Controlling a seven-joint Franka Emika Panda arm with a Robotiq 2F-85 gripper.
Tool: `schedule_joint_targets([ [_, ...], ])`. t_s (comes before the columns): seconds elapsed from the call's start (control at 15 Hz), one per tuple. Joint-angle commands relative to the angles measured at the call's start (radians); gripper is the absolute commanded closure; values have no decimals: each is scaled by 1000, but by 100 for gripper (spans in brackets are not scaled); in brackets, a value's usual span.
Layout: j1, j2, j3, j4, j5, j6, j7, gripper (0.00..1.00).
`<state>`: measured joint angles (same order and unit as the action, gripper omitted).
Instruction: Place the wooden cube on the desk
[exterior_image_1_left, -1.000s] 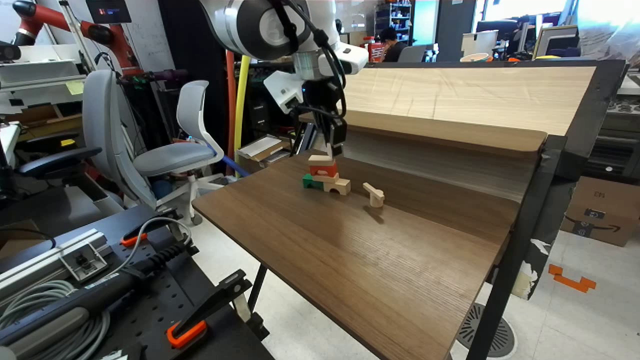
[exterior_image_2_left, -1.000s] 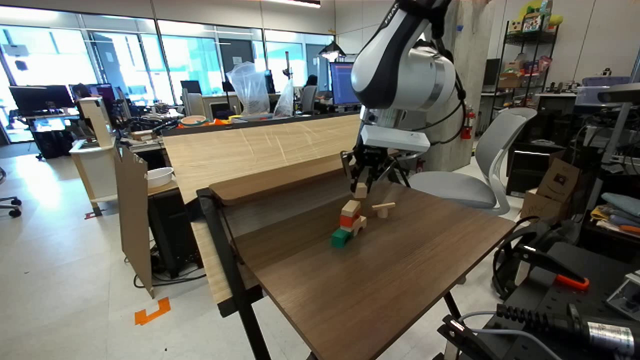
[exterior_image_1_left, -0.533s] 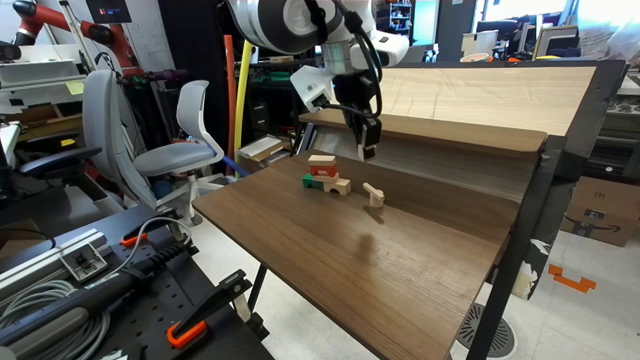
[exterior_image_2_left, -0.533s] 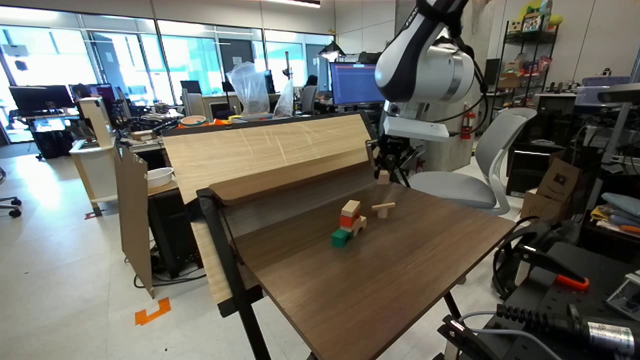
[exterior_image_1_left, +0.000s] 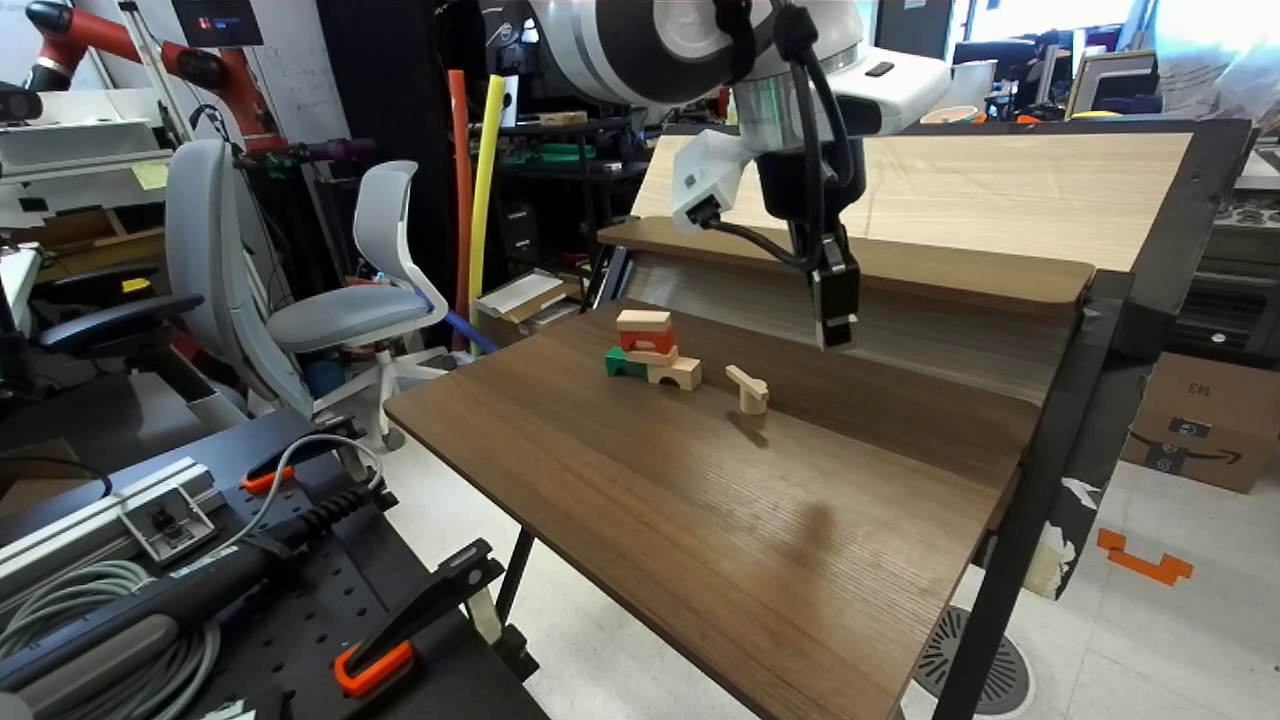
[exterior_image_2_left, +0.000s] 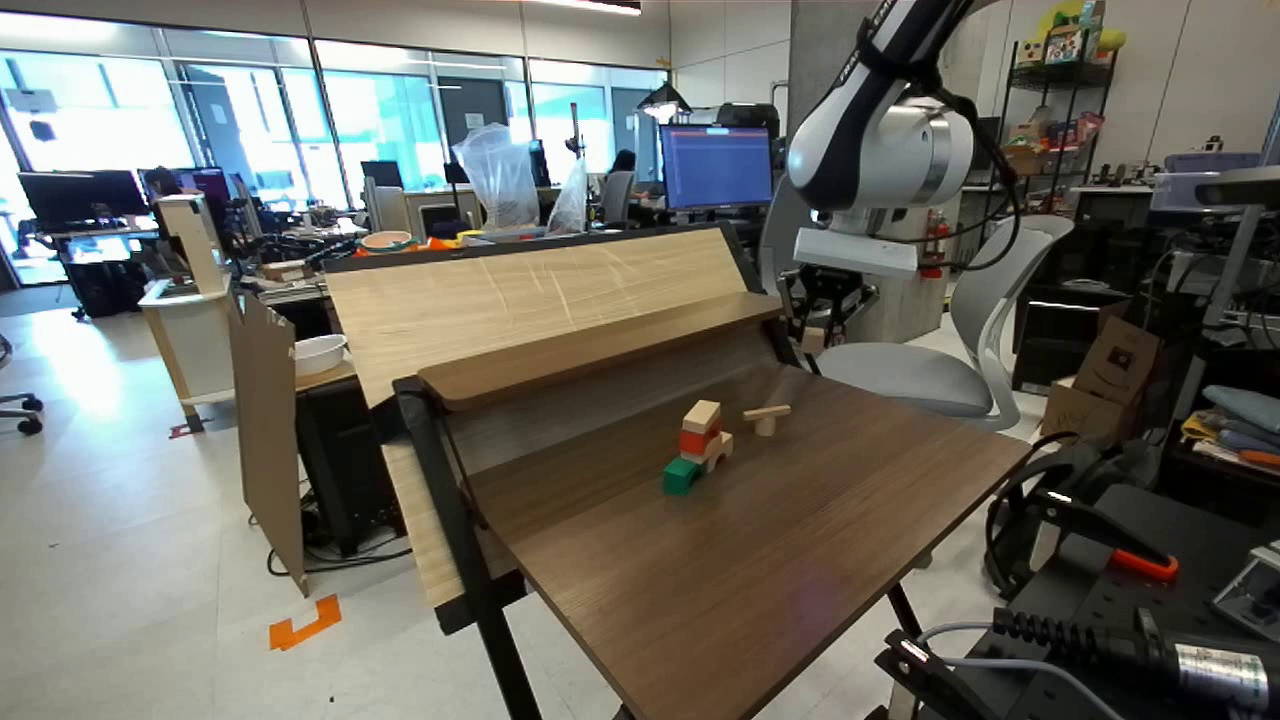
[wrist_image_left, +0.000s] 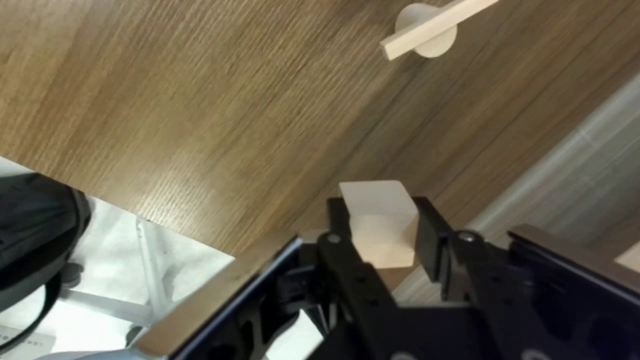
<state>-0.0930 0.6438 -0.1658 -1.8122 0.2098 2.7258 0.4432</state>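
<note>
Carton (exterior_image_1_left: 1228, 410) shows curved arrow (exterior_image_1_left: 1212, 457) — tool (wrist_image_left: 383, 220) pinches wooden cube (wrist_image_left: 382, 240) above desk (exterior_image_1_left: 640, 470).

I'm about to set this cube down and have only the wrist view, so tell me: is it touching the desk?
Observer: No. Both exterior views show the cube in the air, off the desk.
Operator: Are there any blocks outside my picture?
Observer: Yes, a stack of blocks stands on the desk.
Operator: What sits on top of it?
Observer: A plain wooden block, resting on a red block.
</note>
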Motion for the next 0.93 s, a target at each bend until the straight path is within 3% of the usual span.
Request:
schedule_joint_targets([
  [0.0, 37, 82, -50, 90, 15, -78, 137, 89],
  [0.47, 30, 186, -31, 196, 23, -219, 315, 89],
  [0.87, 34, 246, -36, 269, 4, -237, 408, 89],
])
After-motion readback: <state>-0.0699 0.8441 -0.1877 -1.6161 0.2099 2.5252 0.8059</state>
